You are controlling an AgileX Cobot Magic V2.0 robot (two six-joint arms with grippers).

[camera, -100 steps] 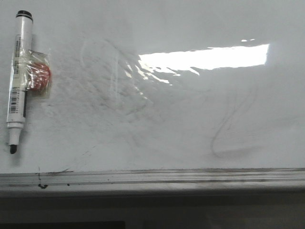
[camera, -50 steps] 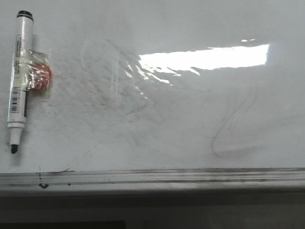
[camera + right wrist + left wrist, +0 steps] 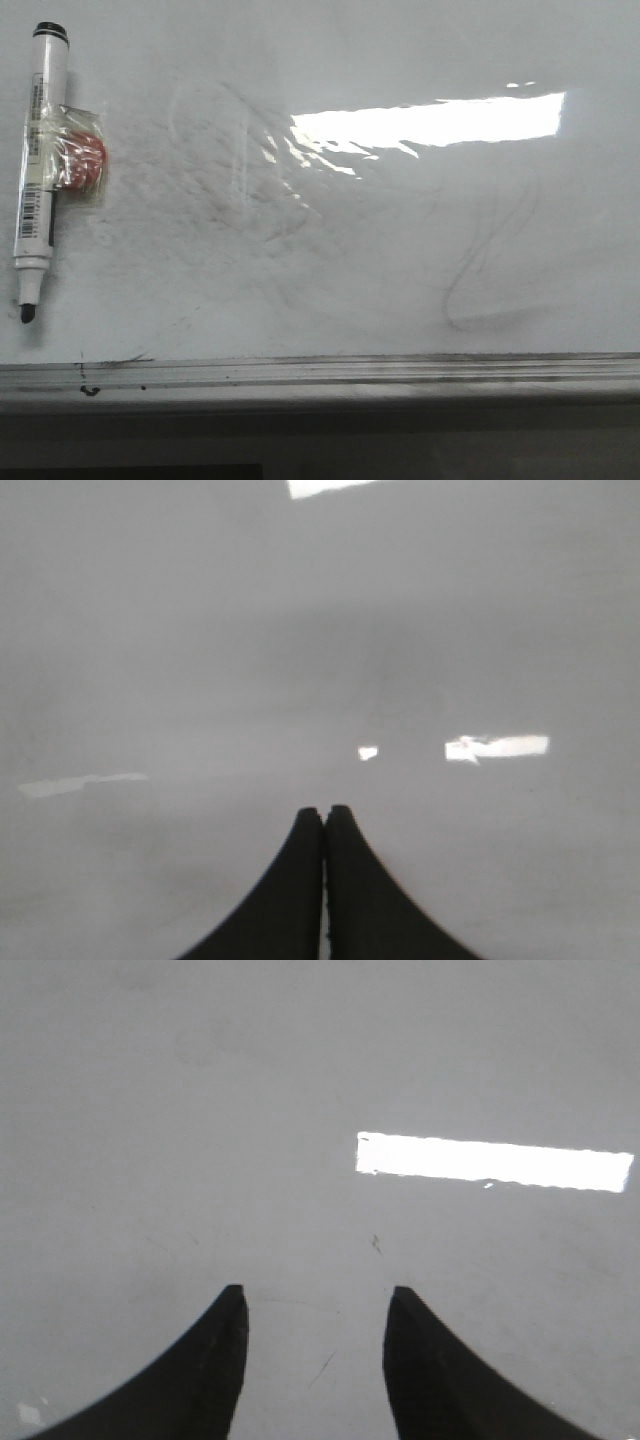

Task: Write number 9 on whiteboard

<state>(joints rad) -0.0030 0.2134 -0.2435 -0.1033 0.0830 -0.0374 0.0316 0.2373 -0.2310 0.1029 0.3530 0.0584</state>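
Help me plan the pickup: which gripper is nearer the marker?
Cannot tell. The marker lies at the left of the whiteboard; neither gripper shows there. The left gripper, open, and right gripper, shut, see only bare board.

A black-capped white marker [image 3: 36, 170] is seen at far left, upright, tip down. A red object wrapped in clear tape [image 3: 78, 160] is fixed against its barrel's right side.

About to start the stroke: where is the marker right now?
In the front view the marker lies at the far left of the whiteboard, tip pointing down toward the bottom ledge, with a red taped piece on its right side.
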